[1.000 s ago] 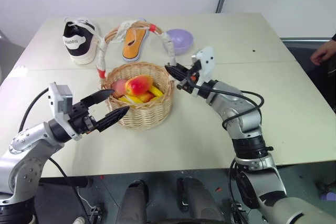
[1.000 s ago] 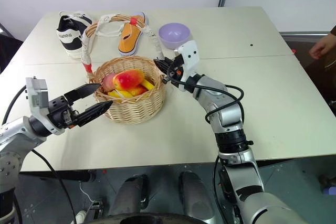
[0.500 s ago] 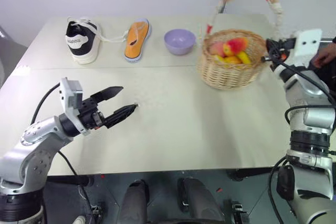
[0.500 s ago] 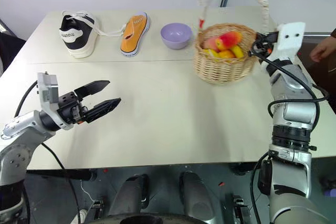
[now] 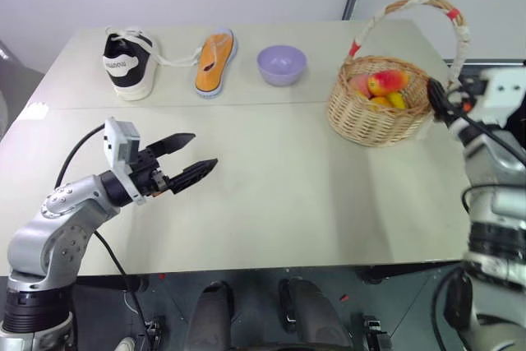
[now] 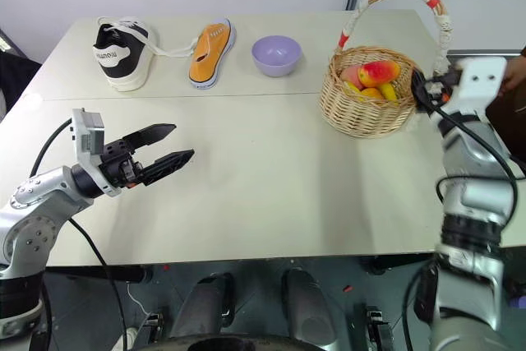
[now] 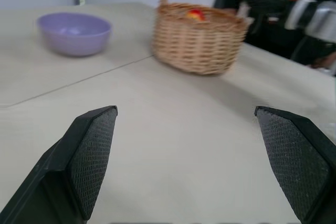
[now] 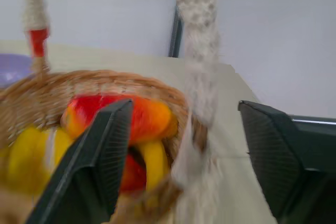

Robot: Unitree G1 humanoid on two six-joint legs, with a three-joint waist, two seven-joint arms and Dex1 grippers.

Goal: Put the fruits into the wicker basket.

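The wicker basket (image 5: 374,121) stands on the right part of the table, its cloth-wrapped handle (image 5: 419,2) arching over it. Inside lie the fruits: a pinkish peach (image 5: 360,85), a red-yellow mango (image 5: 388,80) and some yellow pieces. My right gripper (image 5: 436,98) is at the basket's right rim. In the right wrist view it (image 8: 185,104) is open, with the handle's foot (image 8: 197,51) between the jaws and a gap on each side. My left gripper (image 5: 204,150) hovers open and empty over the table's left half, far from the basket (image 7: 197,43).
Along the table's back edge sit a black-and-white shoe (image 5: 125,63), an orange insole (image 5: 212,59) and a lavender bowl (image 5: 282,64). A person's hand (image 6: 517,71) shows at the right edge behind my right arm. The table's right edge is near the basket.
My right gripper carried the basket from the table's middle to the right side, then opened off the handle. My left gripper edged forward, still open.
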